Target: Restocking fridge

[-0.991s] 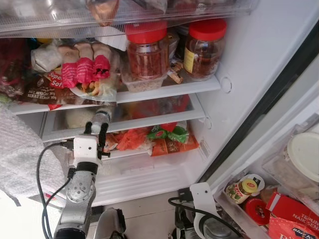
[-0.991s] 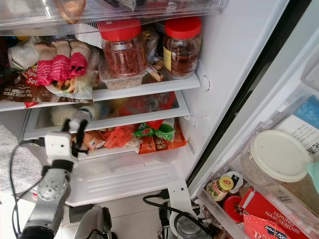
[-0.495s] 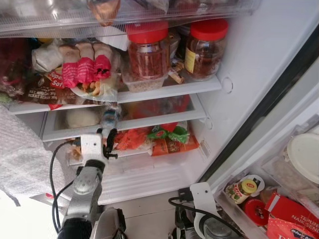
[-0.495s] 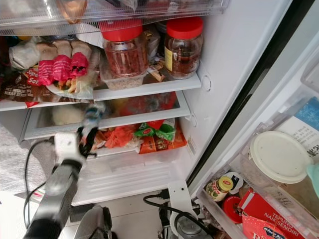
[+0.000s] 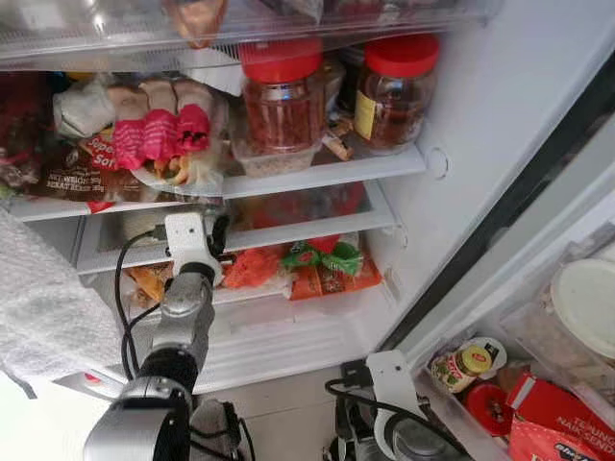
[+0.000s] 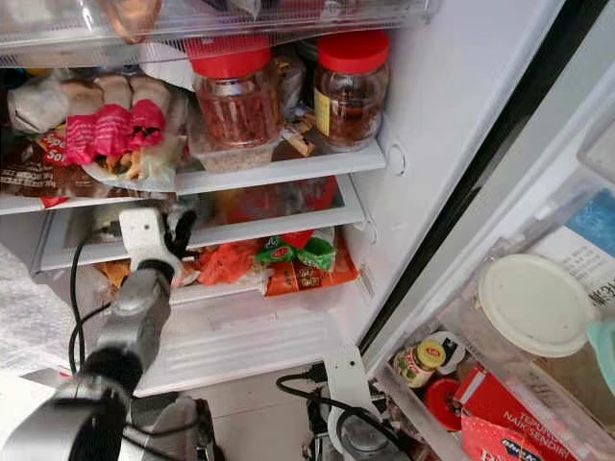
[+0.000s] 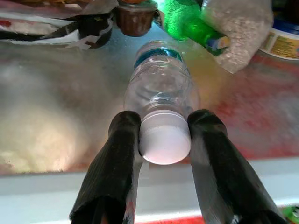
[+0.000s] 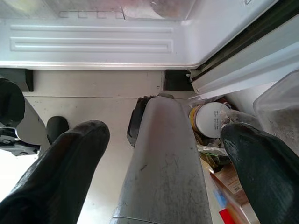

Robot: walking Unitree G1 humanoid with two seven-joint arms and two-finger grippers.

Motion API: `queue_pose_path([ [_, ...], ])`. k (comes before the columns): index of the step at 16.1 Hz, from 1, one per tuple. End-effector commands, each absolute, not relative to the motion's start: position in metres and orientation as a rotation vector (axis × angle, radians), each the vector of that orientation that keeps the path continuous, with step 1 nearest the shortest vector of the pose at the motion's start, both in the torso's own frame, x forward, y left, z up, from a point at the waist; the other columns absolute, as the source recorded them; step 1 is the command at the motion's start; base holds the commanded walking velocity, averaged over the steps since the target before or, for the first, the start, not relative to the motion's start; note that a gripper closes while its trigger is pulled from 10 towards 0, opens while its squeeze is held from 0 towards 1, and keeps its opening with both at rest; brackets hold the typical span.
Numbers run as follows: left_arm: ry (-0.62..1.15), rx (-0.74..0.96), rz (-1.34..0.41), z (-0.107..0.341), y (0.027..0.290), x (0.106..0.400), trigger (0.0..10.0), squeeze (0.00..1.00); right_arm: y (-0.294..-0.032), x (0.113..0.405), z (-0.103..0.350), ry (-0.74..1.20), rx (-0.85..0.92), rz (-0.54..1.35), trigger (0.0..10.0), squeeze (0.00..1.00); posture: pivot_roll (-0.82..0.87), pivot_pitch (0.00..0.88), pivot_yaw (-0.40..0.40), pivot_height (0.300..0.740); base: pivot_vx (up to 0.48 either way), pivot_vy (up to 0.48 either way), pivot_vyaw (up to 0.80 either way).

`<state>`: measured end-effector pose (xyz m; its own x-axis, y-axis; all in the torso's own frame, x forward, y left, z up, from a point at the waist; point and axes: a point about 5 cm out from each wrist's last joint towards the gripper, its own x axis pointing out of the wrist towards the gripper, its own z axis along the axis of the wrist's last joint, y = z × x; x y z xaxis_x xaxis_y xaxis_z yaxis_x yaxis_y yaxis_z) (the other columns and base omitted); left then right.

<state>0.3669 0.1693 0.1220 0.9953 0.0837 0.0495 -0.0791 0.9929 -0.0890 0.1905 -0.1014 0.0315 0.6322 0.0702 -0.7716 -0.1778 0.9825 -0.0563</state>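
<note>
A clear plastic water bottle [image 7: 161, 91] with a white cap lies on its side on the fridge's lower glass shelf [image 5: 288, 230], cap toward the wrist camera. My left gripper [image 7: 164, 136] is shut on the bottle's neck just behind the cap. In the left eye view the left gripper [image 5: 217, 236] reaches in at the front edge of that shelf, and the bottle is hidden behind the gripper. My right gripper [image 8: 163, 134] hangs open low over the floor beside my leg, holding nothing.
Two red-lidded jars [image 5: 282, 96] and bread packs [image 5: 154, 134] fill the shelf above. Bagged vegetables [image 5: 317, 264] lie below. A green bottle [image 7: 187, 21] and a bag of grains [image 7: 238, 28] sit deeper on the bottle's shelf. Door bins [image 5: 500, 384] stand at right, a white cloth [image 5: 43, 307] at left.
My left arm has risen and reached forward, carrying the bottle farther into the lower glass shelf. The right arm has stayed put.
</note>
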Motion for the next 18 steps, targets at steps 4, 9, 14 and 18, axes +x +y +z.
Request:
queue_pose_path([
  [4,0.041,-0.117,0.169,0.106,0.182,0.365,10.0,1.00,-0.102,0.187,0.031,0.891,-0.134,0.139,10.0,0.00,-0.12,0.196,-0.036,0.627,0.000,0.000,0.00],
  [9,-0.108,-0.043,0.119,0.118,0.181,0.359,10.0,1.00,-0.101,0.186,0.031,0.894,-0.131,0.142,10.0,0.00,-0.12,0.201,-0.035,0.627,0.000,0.000,0.00],
  [14,-0.234,0.094,-0.026,0.118,0.165,0.315,10.0,1.00,-0.101,0.186,0.031,0.896,-0.129,0.140,10.0,0.00,-0.11,0.195,-0.023,0.627,0.000,0.000,0.00],
  [18,-0.172,0.140,-0.113,0.099,0.155,0.285,10.0,0.00,-0.101,0.185,0.030,0.891,-0.129,0.140,10.0,0.00,-0.12,0.186,-0.016,0.627,0.000,0.000,0.00],
])
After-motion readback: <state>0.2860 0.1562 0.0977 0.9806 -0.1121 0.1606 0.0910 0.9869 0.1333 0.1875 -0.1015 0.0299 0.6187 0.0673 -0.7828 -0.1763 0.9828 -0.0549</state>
